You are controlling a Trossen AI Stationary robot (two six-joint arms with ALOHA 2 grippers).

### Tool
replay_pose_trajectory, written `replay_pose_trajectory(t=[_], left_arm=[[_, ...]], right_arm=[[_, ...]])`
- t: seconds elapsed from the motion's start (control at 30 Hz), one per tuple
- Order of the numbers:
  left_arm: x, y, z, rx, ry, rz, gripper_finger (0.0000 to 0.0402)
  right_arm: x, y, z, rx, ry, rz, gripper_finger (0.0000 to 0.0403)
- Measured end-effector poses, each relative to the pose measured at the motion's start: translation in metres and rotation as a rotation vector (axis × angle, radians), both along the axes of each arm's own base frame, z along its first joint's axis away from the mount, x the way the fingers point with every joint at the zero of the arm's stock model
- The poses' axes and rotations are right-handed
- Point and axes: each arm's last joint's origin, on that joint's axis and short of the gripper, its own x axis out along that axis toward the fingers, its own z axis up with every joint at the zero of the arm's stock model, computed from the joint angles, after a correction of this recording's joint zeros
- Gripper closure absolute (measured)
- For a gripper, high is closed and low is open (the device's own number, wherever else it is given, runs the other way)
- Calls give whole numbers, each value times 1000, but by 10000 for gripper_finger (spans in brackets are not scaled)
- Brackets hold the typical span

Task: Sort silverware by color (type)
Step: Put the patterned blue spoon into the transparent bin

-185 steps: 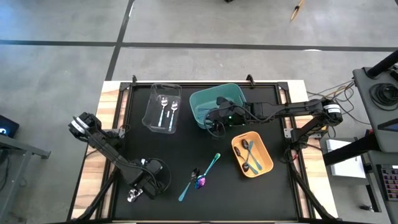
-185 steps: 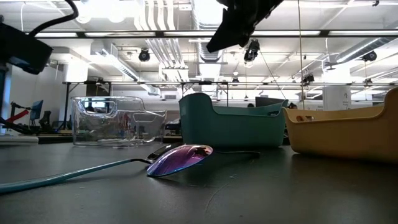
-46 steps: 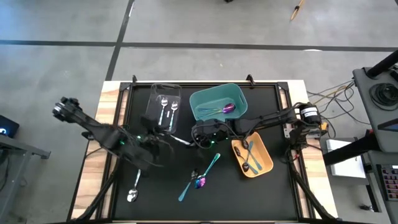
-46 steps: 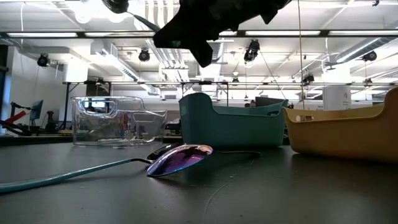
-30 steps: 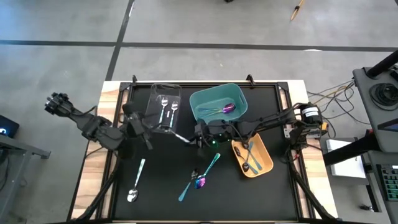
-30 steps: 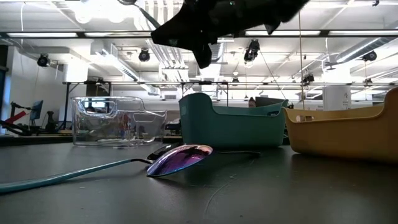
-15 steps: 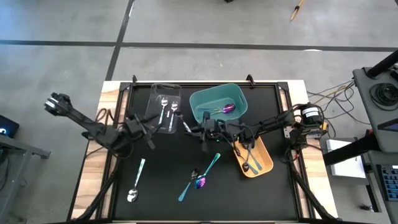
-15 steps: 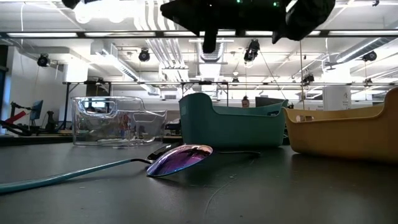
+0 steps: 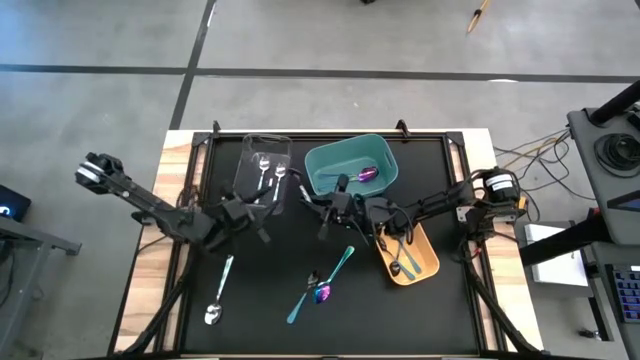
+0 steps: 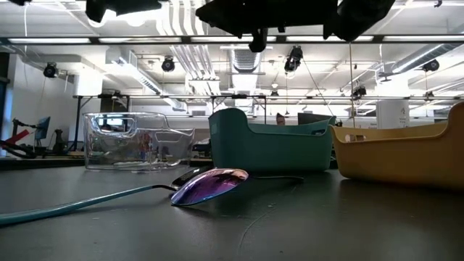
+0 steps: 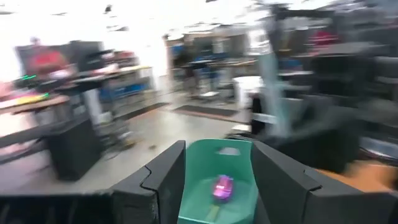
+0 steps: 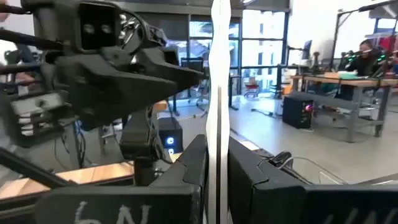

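Note:
My right gripper hangs over the table's middle, shut on a silver utensil that sticks out toward the clear bin. Two silver spoons lie in that bin. My left gripper hovers open just to the left, with nothing between its fingers. A purple spoon lies in the teal bin. Dark spoons lie in the orange bin. On the table lie a silver spoon, a teal-handled one and a purple one. My right gripper pinches the silver utensil's thin handle between its two fingers. The fingers come roughly level from the table's right side. The utensil is lifted clear of the table and reaches out past the fingertips.
The three bins stand along the far half of the black mat: clear at the left, teal in the middle, orange at the right. The two arms' hands are close together over the middle. The mat's near edge lies bare in front of the loose spoons.
My left gripper has come down and a little toward the table's right, rolling as it went, and stays open. My right gripper has stayed nearly in place but tipped and turned. The silver utensil's free end has swung from the left toward the clear bin.

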Motion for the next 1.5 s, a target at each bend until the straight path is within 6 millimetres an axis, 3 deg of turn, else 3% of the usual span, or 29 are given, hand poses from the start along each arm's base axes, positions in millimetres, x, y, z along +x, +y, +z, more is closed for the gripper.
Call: replay_pose_trajectory(t=[0.27, 0.47, 0.77, 1.5], left_arm=[[41, -1, 14, -3, -32, -5, 238], [60, -4, 20, 10, -7, 81, 238], [66, -7, 29, 3, -32, 59, 238], [83, -1, 24, -45, -73, 35, 238]], right_arm=[[0, 8, -2, 3, -10, -4, 379], [-1, 10, -2, -13, -1, -20, 379], [-1, 9, -4, -6, 18, -85, 379], [-2, 8, -4, -40, 38, -143, 380]])
